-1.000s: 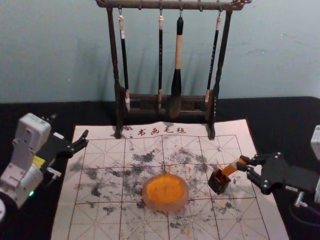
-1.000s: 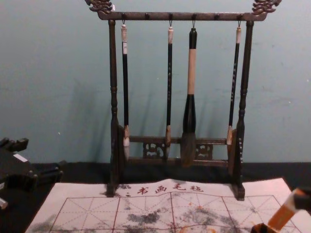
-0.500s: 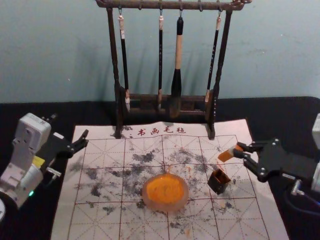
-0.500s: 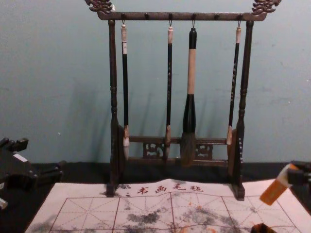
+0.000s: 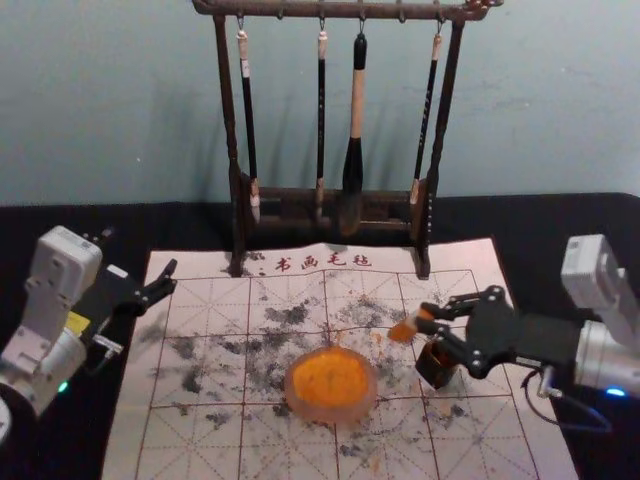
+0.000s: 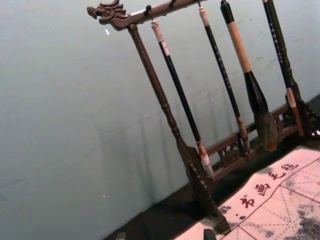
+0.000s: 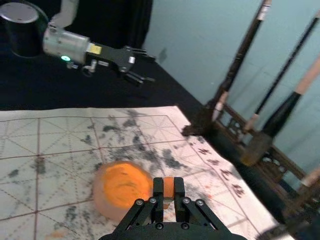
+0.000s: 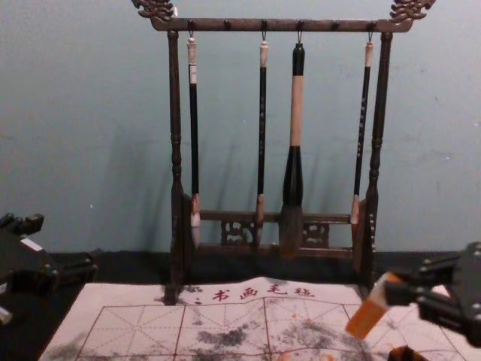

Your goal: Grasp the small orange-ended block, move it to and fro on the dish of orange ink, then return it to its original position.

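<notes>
Though oblong, right end effector's (image 5: pixel 424 319) block (image 5: pixel 402 331)

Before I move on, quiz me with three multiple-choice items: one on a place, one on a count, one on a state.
1. Where is the block?
A. Inside the dark box
B. In the right gripper, above the mat
C. Lying in the dish

2. How many brushes hang from the rack?
A. Two
B. Three
C. Four

3. How is the left gripper?
A. Open, holding nothing
B. Shut on a brush
C. Shut on the dish

1: B, the right wrist view shows it pinched, the chest view shows it raised.
2: C, the chest view shows four along the bar.
3: A, its fingers stand apart, nothing between them.
</notes>
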Robot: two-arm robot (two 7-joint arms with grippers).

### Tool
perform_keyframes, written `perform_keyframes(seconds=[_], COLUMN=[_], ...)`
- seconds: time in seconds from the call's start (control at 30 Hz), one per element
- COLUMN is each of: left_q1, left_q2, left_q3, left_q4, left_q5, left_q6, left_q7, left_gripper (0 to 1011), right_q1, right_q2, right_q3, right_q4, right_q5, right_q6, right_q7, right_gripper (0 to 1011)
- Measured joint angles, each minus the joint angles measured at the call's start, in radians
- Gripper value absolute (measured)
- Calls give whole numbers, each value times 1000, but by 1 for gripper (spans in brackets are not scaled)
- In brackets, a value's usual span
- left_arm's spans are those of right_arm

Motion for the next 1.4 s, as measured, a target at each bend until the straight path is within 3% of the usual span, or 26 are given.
perform_keyframes(seconds=[0.17, 0.57, 1.0, 1.4], left_q1=[0, 0, 0, 0], left_q2=[0, 0, 0, 0], left_q3=[0, 0, 0, 0], left_q4=[0, 0, 0, 0], left_q5=[0, 0, 0, 0], left_q6=[0, 0, 0, 0], left_q7=[0, 0, 0, 0], left_gripper=[1001, 1001, 1001, 1001], right_q1=[22, 81, 139, 176], right_q2=[-11, -4, -20, -45], right_q3=[-29, -116, -188, -230], right_q4=[1, -35, -25, 3], right_q5=[-2, -31, -88, -109], right_q6=[22, 146, 190, 201], right_q7=[14, 25, 25, 35], right_gripper=[90, 90, 90, 90])
